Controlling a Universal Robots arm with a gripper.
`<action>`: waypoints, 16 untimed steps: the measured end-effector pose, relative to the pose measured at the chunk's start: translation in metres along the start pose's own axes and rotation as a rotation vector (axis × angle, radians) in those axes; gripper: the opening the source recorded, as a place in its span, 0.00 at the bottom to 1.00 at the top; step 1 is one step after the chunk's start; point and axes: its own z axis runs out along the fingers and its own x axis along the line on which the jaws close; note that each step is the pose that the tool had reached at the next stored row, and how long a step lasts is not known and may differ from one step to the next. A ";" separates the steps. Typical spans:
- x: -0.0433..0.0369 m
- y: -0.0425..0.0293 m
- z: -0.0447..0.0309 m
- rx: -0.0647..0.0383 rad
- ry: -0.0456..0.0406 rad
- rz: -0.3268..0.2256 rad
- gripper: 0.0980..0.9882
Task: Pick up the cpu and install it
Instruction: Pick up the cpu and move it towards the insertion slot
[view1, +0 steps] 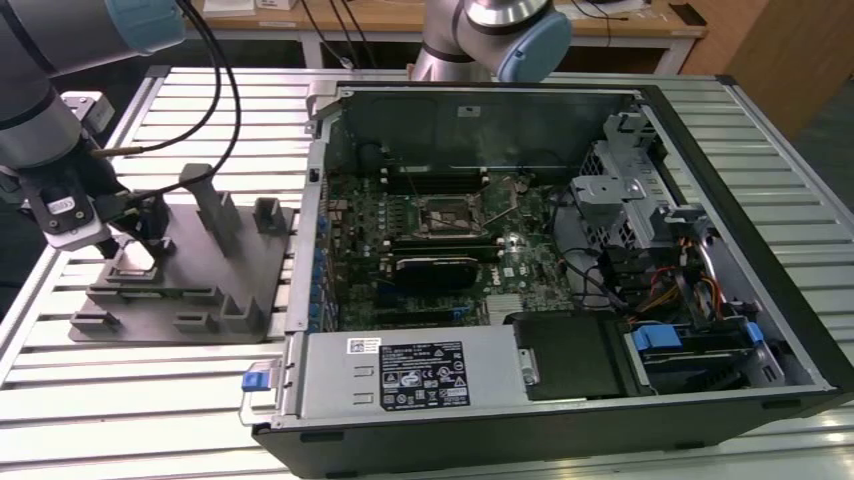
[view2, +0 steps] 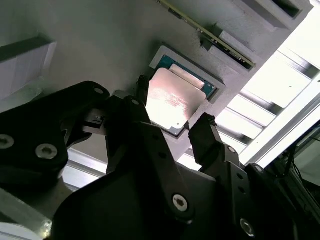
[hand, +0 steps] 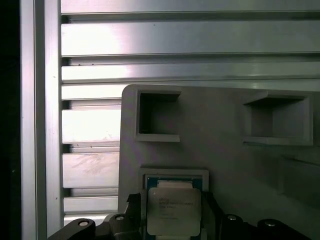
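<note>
Slatted alu table (view1: 147, 410) carries a grey fixture (view1: 187, 275) on the exterior view's left, w/ an open PC case (view1: 747, 200) just beside it on the right. Cpu (view2: 172, 102) lies flat in a square recess of the fixture, metal top up. Gripper (hand: 171, 201) hangs right over it, jaws parted approx. cpu-wide. One of the black fingers (view2: 134, 107) stands each side of the chip, close to its edges, w/ nothing gripped. Mobo socket (view1: 445, 213) sits mid-case, well apart from the cpu.
</note>
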 end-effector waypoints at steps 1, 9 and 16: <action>0.0000 0.0000 0.0000 0.000 0.0000 0.000 0.57; -0.0003 -0.0005 0.0021 0.000 0.0016 -0.037 0.57; -0.0012 -0.0024 0.0032 0.001 0.0015 -0.030 0.57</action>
